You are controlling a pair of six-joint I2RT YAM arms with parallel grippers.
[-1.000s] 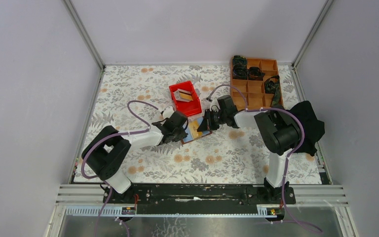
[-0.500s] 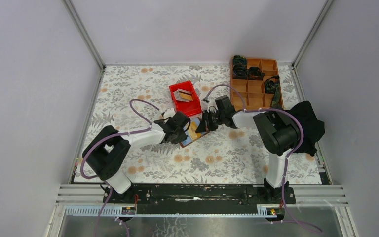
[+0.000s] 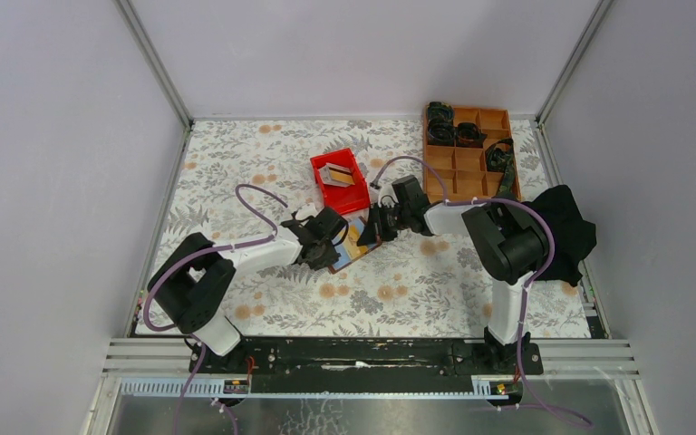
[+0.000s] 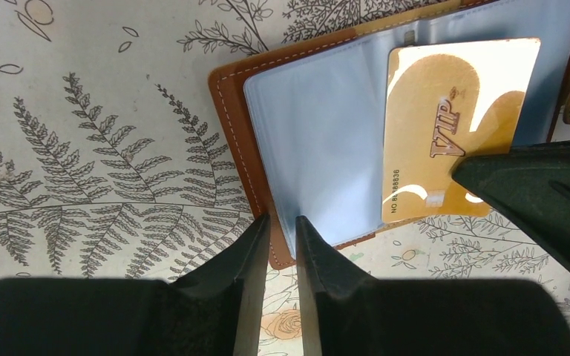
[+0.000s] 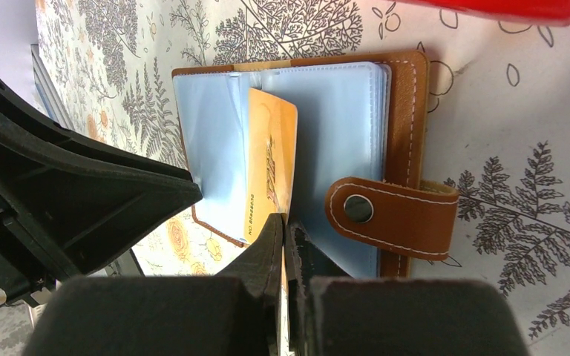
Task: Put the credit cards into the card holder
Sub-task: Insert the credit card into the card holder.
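On the floral counter [image 3: 236,163], the left gripper [image 4: 282,222] comes in from 6 o'clock in its own wrist view. Its fingers are drawn narrow, with only a thin slit between them, and they stand at the near corner of a clear pocket leaf [image 4: 312,126] of the card holder [image 4: 226,96]. The card holder lies open and flat, brown leather rim showing around the pockets. At 2 o'clock from those fingers a gold card [image 4: 453,96] marked "VIP" lies over the pocket leaves. Whether its far end is already inside a pocket cannot be told.

The right gripper [image 5: 283,221] is closed tight on the card's near short edge, jaws almost touching with the card between them. The snap tab [image 5: 390,215] hangs over the holder's edge at 3 o'clock from that grip.

In the top view the holder sits at 6 o'clock from the red bin [image 3: 352,192], close beside it, and a gold card [image 3: 333,171] rests in the bin. The compartment tray [image 3: 468,172] stands at 2 o'clock from the bin, and a black cloth [image 3: 566,227] lies at 5 o'clock from the tray.
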